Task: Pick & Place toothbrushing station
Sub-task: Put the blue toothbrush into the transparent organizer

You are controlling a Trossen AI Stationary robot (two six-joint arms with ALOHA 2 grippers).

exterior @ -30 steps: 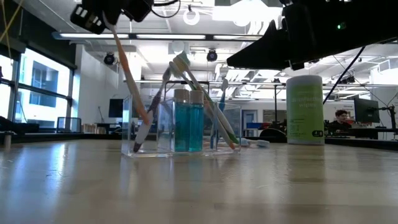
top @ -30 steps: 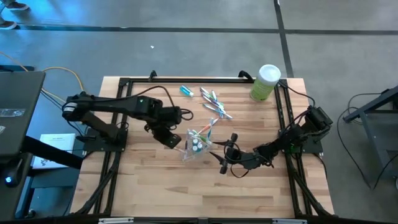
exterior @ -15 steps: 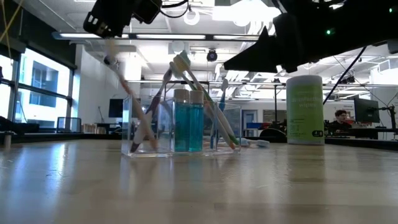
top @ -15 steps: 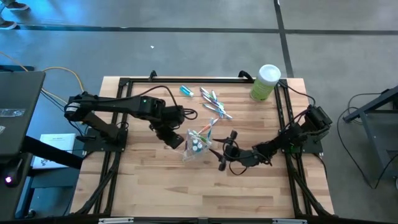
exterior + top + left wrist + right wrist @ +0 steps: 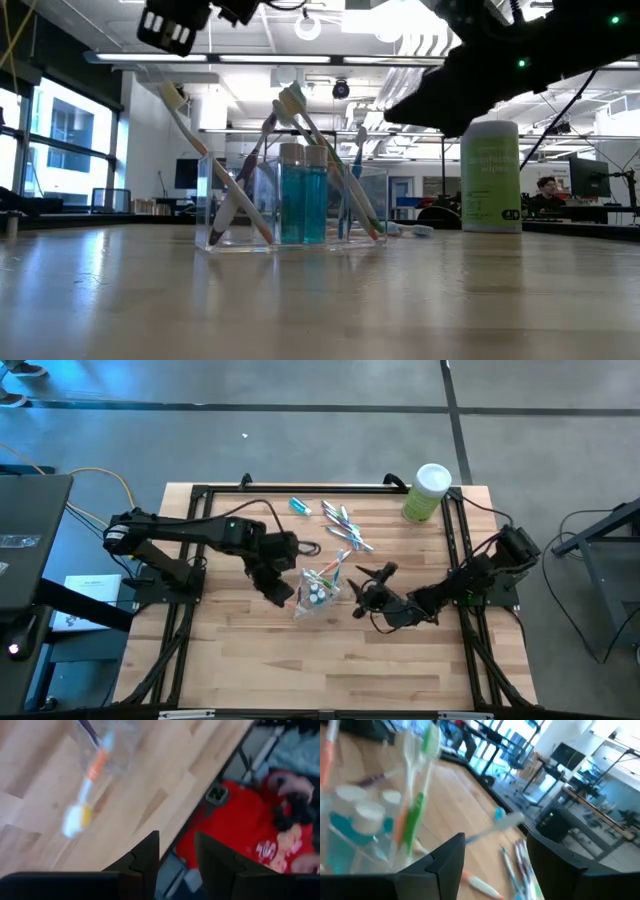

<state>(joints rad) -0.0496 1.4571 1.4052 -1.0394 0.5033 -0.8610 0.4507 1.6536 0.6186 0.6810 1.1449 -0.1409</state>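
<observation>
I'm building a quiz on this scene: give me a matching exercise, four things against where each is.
Things:
1. green canister
2. clear cup
3. left end effector
4. loose toothbrushes

Places:
A. lying flat on the wood, between cup and far edge
B. mid-table, holding tubes and brushes
C. far right corner of the table
D. just left of the cup, above the table

Pairs: 1-C, 2-B, 3-D, 4-A

Left pincer (image 5: pixel 175 25) is cut off by the low view's top edge; wrist views blur the toothbrush (image 5: pixel 85 795) and cup (image 5: pixel 365 820).
</observation>
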